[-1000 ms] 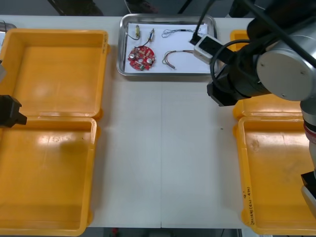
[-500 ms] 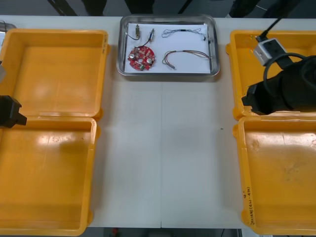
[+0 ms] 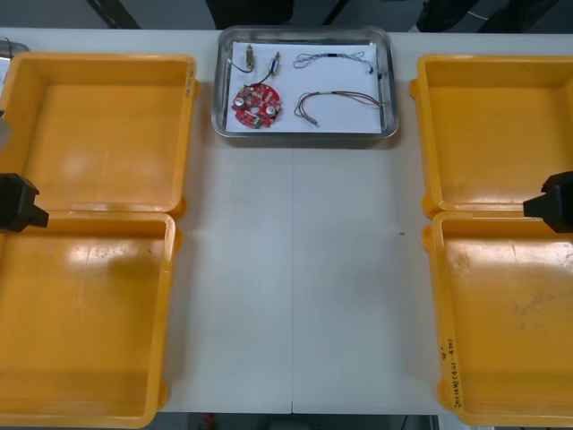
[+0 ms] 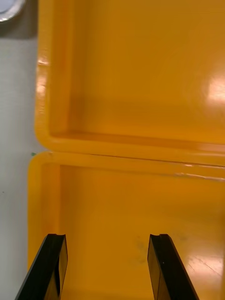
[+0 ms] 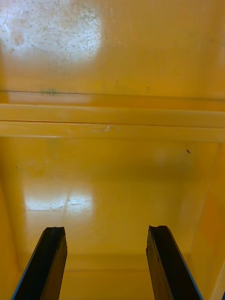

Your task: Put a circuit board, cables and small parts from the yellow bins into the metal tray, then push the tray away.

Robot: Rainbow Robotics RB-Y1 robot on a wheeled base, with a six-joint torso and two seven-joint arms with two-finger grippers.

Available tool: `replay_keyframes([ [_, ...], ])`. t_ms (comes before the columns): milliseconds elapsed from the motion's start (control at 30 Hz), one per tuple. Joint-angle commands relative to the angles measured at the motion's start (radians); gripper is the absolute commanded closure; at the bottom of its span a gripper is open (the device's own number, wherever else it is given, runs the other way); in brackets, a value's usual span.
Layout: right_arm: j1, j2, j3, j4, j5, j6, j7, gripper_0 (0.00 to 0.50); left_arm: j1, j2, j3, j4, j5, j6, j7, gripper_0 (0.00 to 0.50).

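Note:
The metal tray stands at the table's far middle, white inside. In it lie a round red circuit board, a red and yellow cable, a dark cable and small metal parts. My right gripper is open with nothing between its fingers, over the near right yellow bin. In the front view the right arm sits at the right edge. My left gripper is open too, over the near left bin, with its arm at the left edge.
Two yellow bins fill the left side and two more the right. A bare white strip of table runs between them. A corner of the tray shows to the left of the far right bin.
My right arm has drawn back from beside the tray, moving right and toward me, to the right edge over the bins. The tray and the left arm stay put.

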Motion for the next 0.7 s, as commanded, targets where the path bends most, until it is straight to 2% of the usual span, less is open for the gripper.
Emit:
replay_keyframes([
  [33, 0.068, -0.064, -0.074, -0.03, -0.013, 0.003, -0.036, 0.0, 0.013, 0.03, 0.03, -0.025, 0.003, 0.006, -0.057, 0.0],
  [333, 0.103, -0.07, -0.145, 0.049, -0.03, 0.003, -0.029, 0.0, 0.013, 0.03, 0.03, -0.025, 0.003, 0.006, -0.057, 0.0],
  [700, 0.102, -0.07, -0.14, 0.119, -0.033, 0.003, -0.03, 0.0, 0.013, 0.03, 0.03, -0.025, 0.003, 0.006, -0.057, 0.0],
])
